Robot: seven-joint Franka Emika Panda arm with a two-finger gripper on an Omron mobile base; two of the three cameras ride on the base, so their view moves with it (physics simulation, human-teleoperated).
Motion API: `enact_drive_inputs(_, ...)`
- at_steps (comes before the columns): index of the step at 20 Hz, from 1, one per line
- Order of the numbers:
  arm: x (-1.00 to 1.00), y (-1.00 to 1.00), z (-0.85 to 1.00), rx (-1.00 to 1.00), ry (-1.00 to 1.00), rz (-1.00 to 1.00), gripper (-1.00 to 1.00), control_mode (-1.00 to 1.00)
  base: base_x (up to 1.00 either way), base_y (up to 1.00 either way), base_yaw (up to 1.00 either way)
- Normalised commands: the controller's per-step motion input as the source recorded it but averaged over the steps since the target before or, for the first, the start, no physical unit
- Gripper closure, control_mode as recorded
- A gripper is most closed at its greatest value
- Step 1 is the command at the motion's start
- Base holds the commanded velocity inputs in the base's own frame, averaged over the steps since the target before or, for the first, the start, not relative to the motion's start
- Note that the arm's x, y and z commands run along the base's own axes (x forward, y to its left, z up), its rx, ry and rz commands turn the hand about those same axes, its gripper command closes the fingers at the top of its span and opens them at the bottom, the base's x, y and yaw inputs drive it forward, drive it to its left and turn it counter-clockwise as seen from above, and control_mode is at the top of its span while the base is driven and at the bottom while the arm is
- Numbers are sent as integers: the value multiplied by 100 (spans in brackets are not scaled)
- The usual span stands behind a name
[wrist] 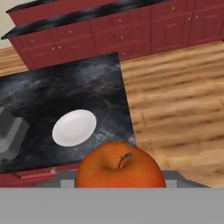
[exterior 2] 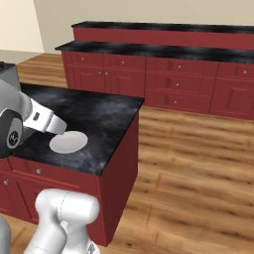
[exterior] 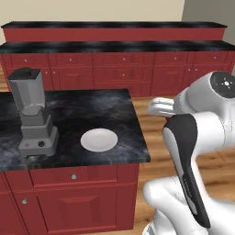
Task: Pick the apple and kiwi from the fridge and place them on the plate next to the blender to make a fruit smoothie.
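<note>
Though blurred, dark counter (exterior: 92, 114), wooden floor (exterior 2: 198, 158).

The apple (wrist: 120, 168) had a smooth, glossy orange-red skin with a soft sheen and a thin, dark, woody-looking stem. The plate (exterior: 99, 139) looked like plain white glazed ware, smooth and only faintly shiny. The tabletop (exterior: 92, 114) was polished black stone with cloudy grey veining, as was the long counter (exterior: 114, 46) at 12 o'clock. The cabinet fronts (exterior: 78, 202) were red, smooth and satin, like painted wood, with small metallic knobs. The blender (exterior: 34, 114) had a matt grey, plastic-looking base, a tapered jug of dull grey and a black lid. The floor (exterior 2: 198, 163) was warm brown wood planking with visible grain. The robot arm (exterior: 193, 151) wore smooth white glossy shells with dark matt panels.
</note>
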Motion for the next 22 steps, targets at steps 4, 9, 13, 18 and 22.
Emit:
enact_drive_inputs(4, 38, 36, -37, 15, 24, 9, 100, -100, 0, 0, 0)
enact_drive_inputs(9, 78, 8, -52, 20, 31, 16, 100, -100, 0, 0, 0)
enact_drive_inputs(13, 76, 36, -58, 6, 38, 10, 100, -100, 0, 0, 0)
enact_drive_inputs(18, 44, 47, -46, -11, 15, 8, 100, -100, 0, 0, 0)
enact_drive_inputs(22, 41, 42, -60, -11, 0, 7, 100, -100, 0, 0, 0)
